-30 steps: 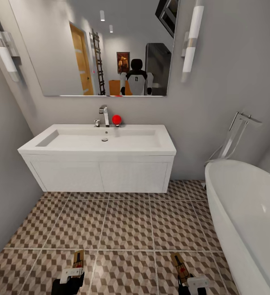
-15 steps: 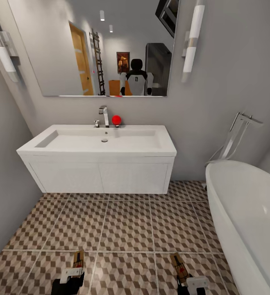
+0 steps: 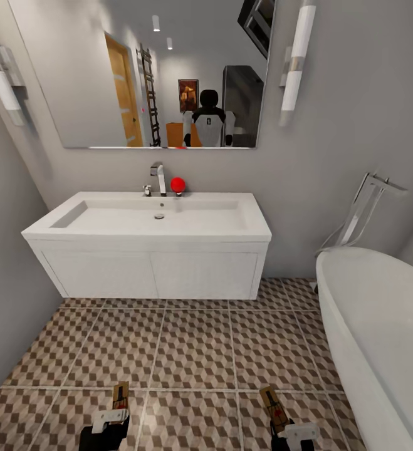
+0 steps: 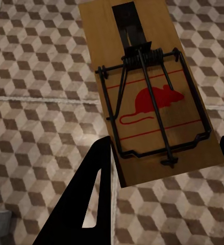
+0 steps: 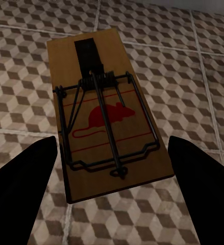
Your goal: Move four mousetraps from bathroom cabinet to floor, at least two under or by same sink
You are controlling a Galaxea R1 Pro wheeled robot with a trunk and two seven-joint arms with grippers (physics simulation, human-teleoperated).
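Each gripper carries one mousetrap above the bathroom floor (image 3: 193,351). My left gripper (image 3: 111,416) is shut on a brown wooden mousetrap (image 3: 120,394) with a red mouse print (image 4: 147,92), and one dark finger (image 4: 86,204) presses its edge. My right gripper (image 3: 292,429) is shut on a second mousetrap (image 3: 274,404), which lies flat between the fingers (image 5: 25,178) in the right wrist view (image 5: 112,117). The white bathroom sink (image 3: 150,216) with its chrome tap (image 3: 159,175) stands straight ahead, a few tiles beyond both traps. The cabinet is in view under the sink.
A white bathtub (image 3: 381,326) with a chrome floor tap (image 3: 363,210) fills the right side. A grey wall (image 3: 5,300) closes the left. A red ball (image 3: 178,183) sits by the tap. The mirror (image 3: 162,75) above reflects the robot. Open patterned tiles lie in front of the vanity.
The whole view has shifted slightly, so the camera has moved a little closer to the sink. Both grippers still hold their traps the same way.
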